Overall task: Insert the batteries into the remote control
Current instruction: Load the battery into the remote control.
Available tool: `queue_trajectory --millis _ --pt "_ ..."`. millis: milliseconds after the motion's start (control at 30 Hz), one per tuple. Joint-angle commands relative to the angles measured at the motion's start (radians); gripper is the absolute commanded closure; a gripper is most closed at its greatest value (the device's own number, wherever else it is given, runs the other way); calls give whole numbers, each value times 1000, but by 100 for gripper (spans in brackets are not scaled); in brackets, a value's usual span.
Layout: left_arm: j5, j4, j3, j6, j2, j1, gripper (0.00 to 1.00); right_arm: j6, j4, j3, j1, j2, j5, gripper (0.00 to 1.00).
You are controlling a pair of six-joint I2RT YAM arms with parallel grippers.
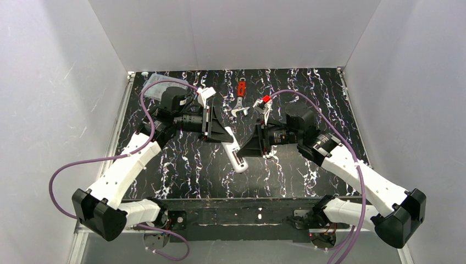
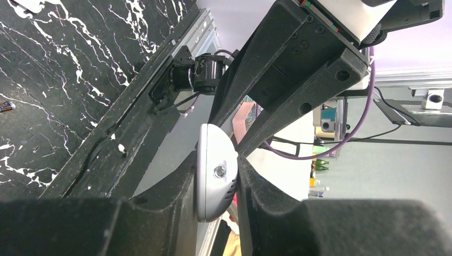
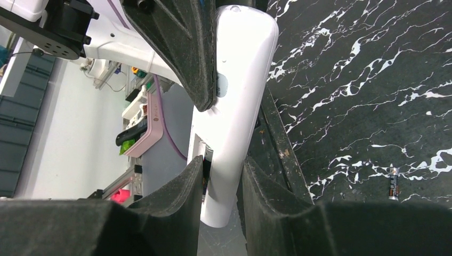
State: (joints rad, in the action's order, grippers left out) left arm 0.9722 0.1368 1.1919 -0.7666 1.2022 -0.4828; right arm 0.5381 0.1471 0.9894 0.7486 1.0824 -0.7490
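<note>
The white remote control point(image 1: 235, 154) hangs tilted above the middle of the table, held at both ends. My left gripper point(image 1: 218, 133) is shut on its upper end; in the left wrist view the rounded end point(image 2: 216, 178) is squeezed between both pads. My right gripper point(image 1: 253, 147) is shut on its lower part point(image 3: 237, 106), one pad over the open recess point(image 3: 205, 160), where something dark shows. One battery point(image 3: 393, 184) lies loose on the table beyond the remote, and the left wrist view shows a battery point(image 2: 5, 106) at its left edge.
A red-handled wrench point(image 1: 240, 96) lies at the back centre of the black marbled table point(image 1: 181, 170). A clear plastic box point(image 1: 159, 85) sits in the back left corner. White walls close the table in on three sides.
</note>
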Motion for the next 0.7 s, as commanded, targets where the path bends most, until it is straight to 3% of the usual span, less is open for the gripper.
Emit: queue_trajectory --millis 0,133,367,533,667 --pt "56 53 2 -59 -23 22 100 -62 44 34 4 -11 -5 83" --pt "44 -3 19 -27 -17 21 100 -64 7 25 4 -24 -39 56" --pt "43 -51 26 5 -10 21 100 -61 -65 10 4 -55 -79 33" --pt "35 -105 31 39 -10 21 100 -72 -64 15 6 -82 -16 29" --pt "-3 -243 79 121 -17 23 100 -83 13 6 2 -124 244 28"
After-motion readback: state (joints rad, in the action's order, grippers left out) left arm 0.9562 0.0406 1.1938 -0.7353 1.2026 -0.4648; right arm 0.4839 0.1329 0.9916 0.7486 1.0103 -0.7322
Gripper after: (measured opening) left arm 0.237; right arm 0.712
